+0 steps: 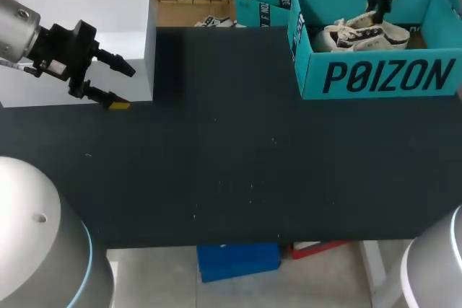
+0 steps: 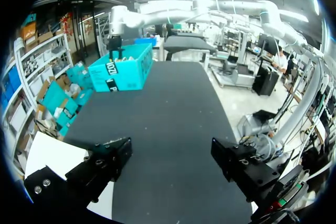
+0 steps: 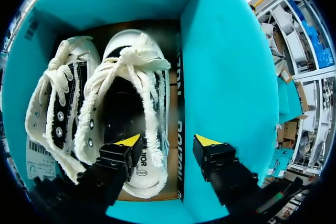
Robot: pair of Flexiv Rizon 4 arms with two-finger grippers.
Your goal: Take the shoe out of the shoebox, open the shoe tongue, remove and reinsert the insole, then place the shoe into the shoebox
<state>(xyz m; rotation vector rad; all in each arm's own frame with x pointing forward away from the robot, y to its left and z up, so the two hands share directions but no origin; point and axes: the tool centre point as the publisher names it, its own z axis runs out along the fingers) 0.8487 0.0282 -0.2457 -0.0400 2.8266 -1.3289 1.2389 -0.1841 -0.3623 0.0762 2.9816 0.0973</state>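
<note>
Shoe (image 3: 126,108): lying in shoebox (image 3: 220,56). Right pincer (image 3: 167,150) spread directly above it: fits pickup or just-finished return. Left pincer (image 2: 170,158) spread, idle over bench (image 1: 231,171).

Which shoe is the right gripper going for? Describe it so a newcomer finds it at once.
Find the teal shoebox at the table's far right corner; two black-and-cream canvas shoes lie inside. The target shoe is the one nearer the box's side wall, directly under the right gripper, one finger over its opening, frayed cream edging around it.
</note>
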